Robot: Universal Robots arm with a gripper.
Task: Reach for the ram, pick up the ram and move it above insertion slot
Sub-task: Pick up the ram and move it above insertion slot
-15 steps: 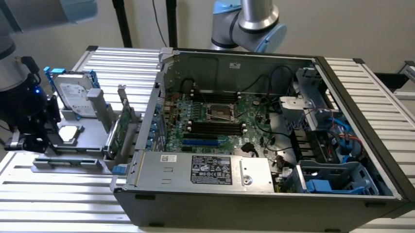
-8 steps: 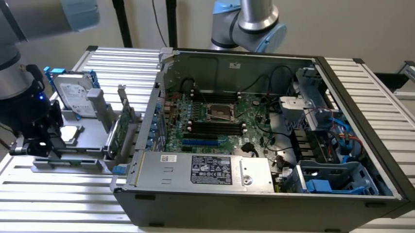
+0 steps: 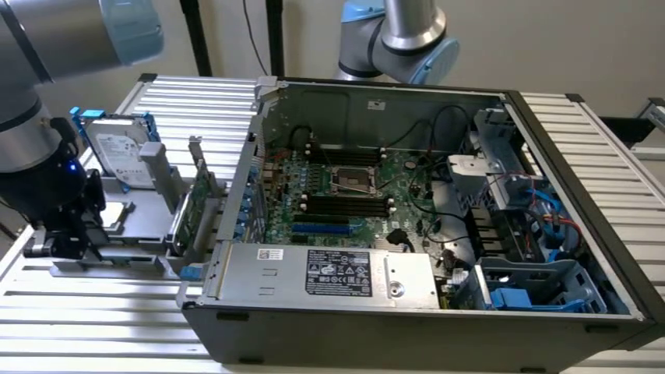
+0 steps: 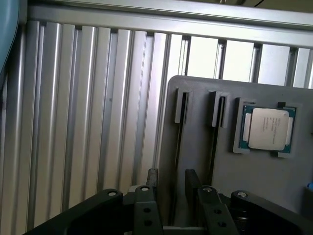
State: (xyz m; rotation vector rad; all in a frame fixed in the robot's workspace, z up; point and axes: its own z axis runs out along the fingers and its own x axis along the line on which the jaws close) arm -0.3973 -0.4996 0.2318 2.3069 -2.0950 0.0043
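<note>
The work was at its first part. The gripper [image 4: 171, 180] stood low over the grey holder [image 4: 195, 156] beside the open computer case [image 3: 416, 335]. Its two black fingers [image 4: 152, 178] were spread, one on each side of a narrow slot of the holder, with a plain gap between them. In that slot a thin dark edge ran along the length. I judged this to be the ram [image 4: 181, 137], standing on its edge (its green colour and its chips could not be made out from this angle). The fingers pinched nothing.

So the reaching seemed nearly complete, while the grasp, the lift and the carrying were not yet done. The long black insertion slots [image 3: 343, 204] on the green motherboard [image 3: 400, 175] lay well apart from the gripper, inside the case.

The holder looked like smooth matt plastic with rounded corners, and a second slot ran parallel to the first one. A square processor [image 4: 268, 128] with a pale metal lid lay flat in its own pocket. The table [image 4: 88, 122] was made of ribbed aluminium profiles, bright and slightly shiny. The fingers were flat dark bars with small round holes. On the same holder a hard drive [image 3: 117, 152] with a silvery top leaned in a blue frame, and a wide green expansion card [image 3: 192, 206] stood upright.
</note>
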